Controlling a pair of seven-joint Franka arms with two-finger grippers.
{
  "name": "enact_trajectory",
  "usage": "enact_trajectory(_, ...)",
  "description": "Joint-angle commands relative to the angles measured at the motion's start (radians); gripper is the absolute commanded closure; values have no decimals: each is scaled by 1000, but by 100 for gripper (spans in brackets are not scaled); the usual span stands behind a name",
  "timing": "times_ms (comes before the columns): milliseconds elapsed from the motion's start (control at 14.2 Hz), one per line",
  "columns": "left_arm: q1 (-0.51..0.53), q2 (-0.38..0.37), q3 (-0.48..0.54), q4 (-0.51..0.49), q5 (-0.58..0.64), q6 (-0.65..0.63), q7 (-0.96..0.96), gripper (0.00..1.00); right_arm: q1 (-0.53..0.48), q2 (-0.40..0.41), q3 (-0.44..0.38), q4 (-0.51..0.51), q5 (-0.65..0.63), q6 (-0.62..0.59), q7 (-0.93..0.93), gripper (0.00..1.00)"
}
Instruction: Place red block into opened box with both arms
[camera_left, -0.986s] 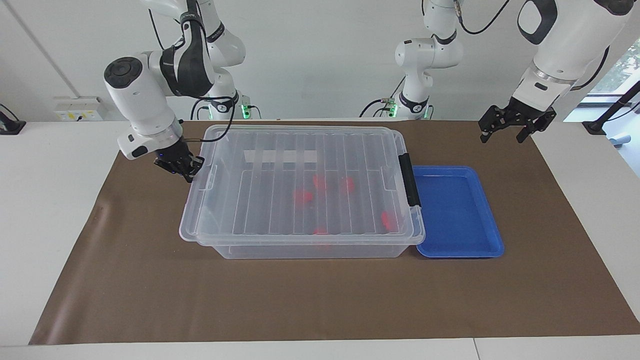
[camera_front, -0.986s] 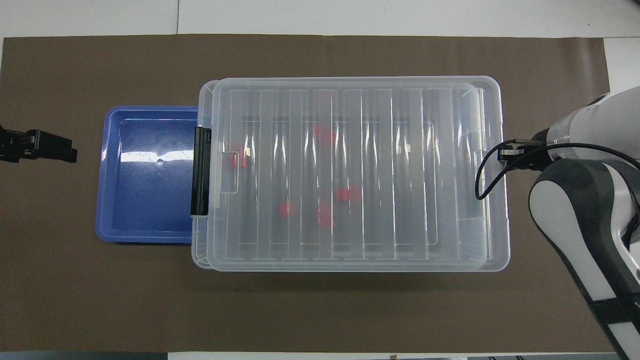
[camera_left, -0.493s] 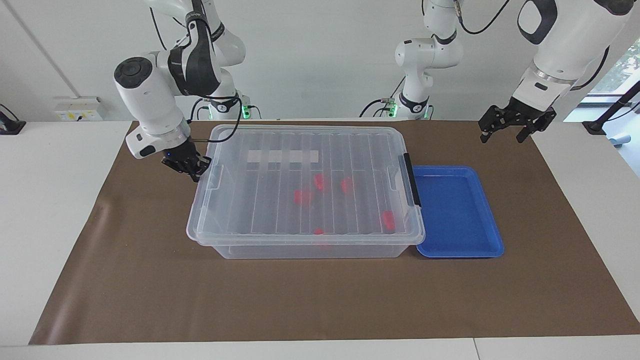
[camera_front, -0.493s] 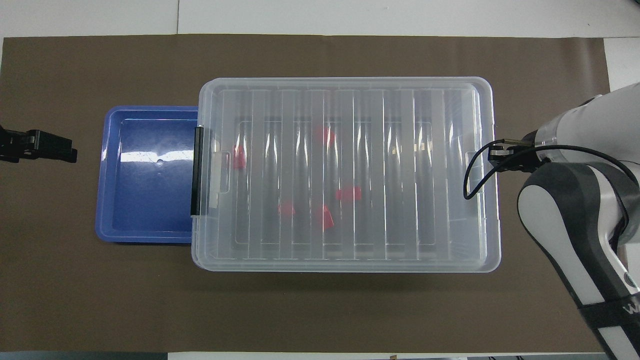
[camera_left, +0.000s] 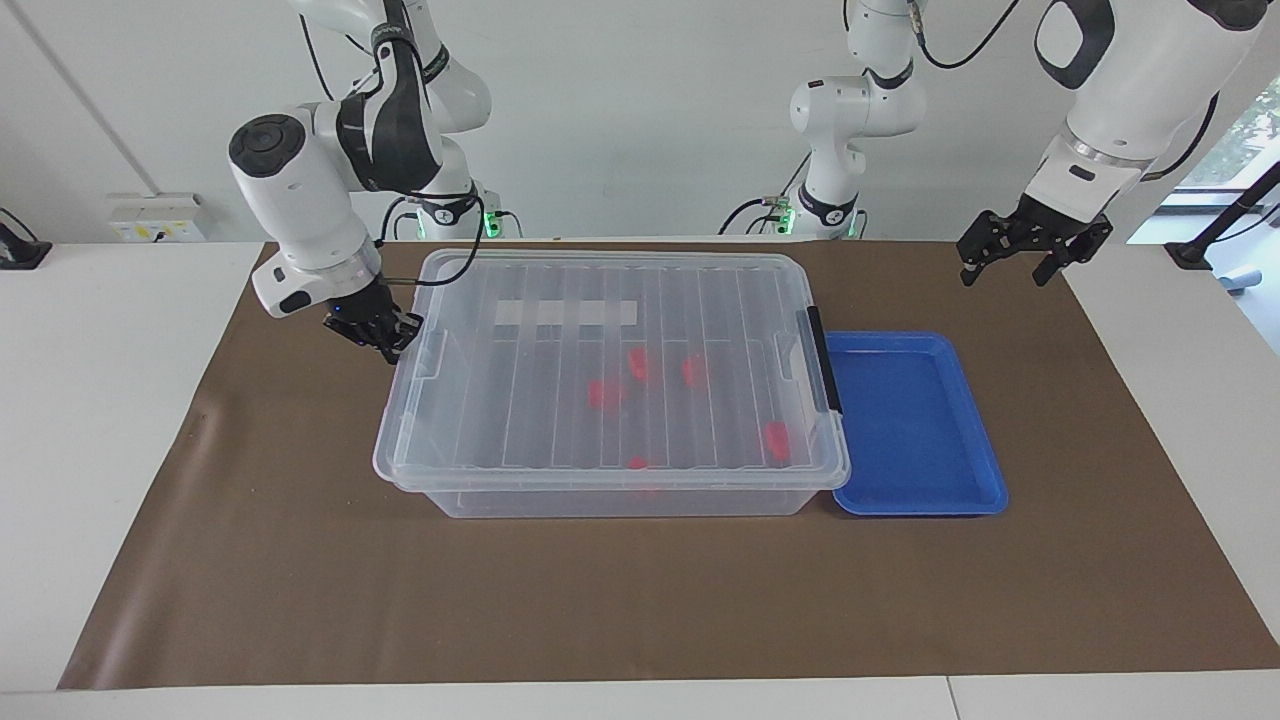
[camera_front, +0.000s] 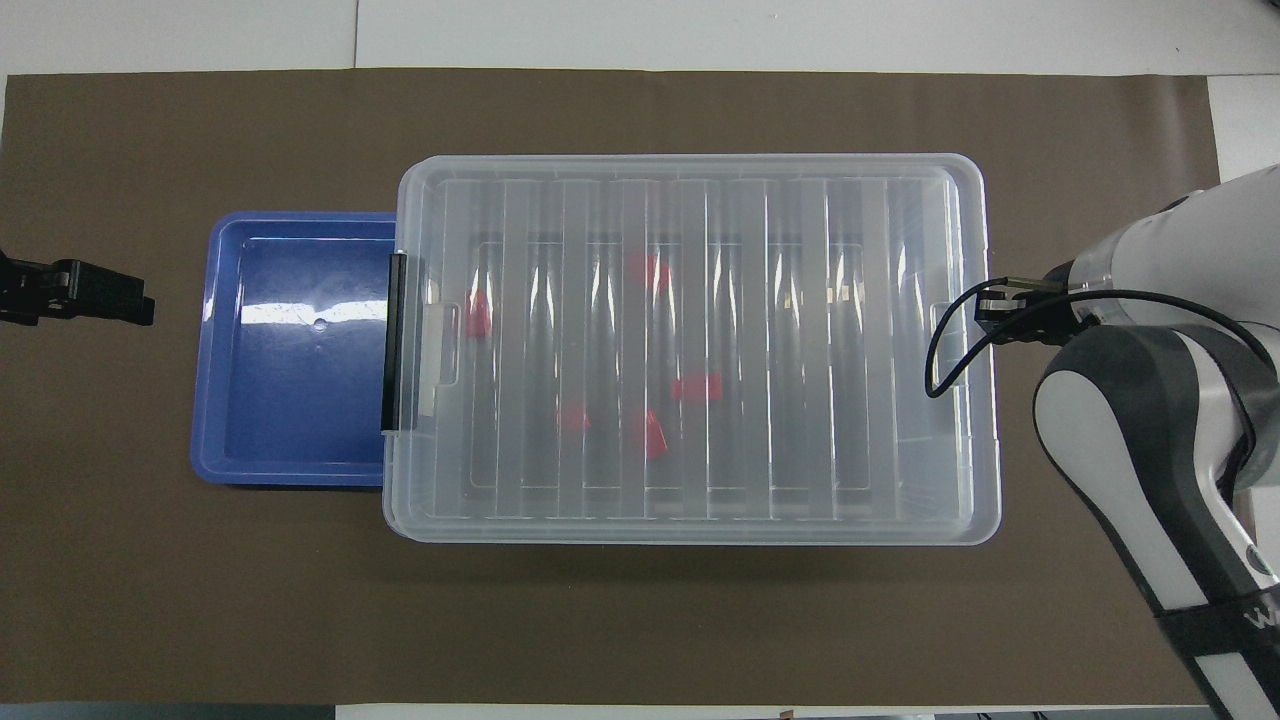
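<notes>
The box (camera_left: 600, 500) stands mid-table with its ribbed clear lid (camera_left: 560, 300) lying flat on it, the black latch (camera_left: 824, 360) toward the left arm's end. Several red blocks (camera_left: 605, 393) show through the lid on the box floor; in the overhead view one is (camera_front: 697, 387). My right gripper (camera_left: 388, 335) is shut and sits against the lid's end rim at the right arm's end, also seen at the box's end (camera_front: 988, 306). My left gripper (camera_left: 1003, 270) hangs open and holds nothing, over the mat past the tray's end (camera_front: 140, 305).
An empty shallow blue tray (camera_left: 910, 420) lies against the box's latch end, toward the left arm. A brown mat (camera_left: 640, 600) covers the table under everything. The right arm's forearm (camera_front: 1150, 440) and cable hang over the mat beside the box.
The lid was shifted toward the right arm's end and askew; it has slid back square onto the box as my right gripper moved in against it. The left arm has stayed put.
</notes>
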Motion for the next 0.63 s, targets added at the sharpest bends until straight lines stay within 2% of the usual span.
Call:
enact_trajectory(0,11,-28,-2,-26,-12,-5,8,0,-4,-15,10,-23,24,20,17,100)
enact_trajectory(211,11,-28,-2,-26,-12,-5,8,0,-14,-11,8,19,23,-7,9,100)
enact_trajectory(423,11,-28,-2,-28,-12,-5,7,0,-24,-15,-2,123,9,-136,-34,100)
enact_trajectory(563,11,-28,-2,-28,-12,-5,8,0,-66,-15,-6,218,6,-243,-84,100)
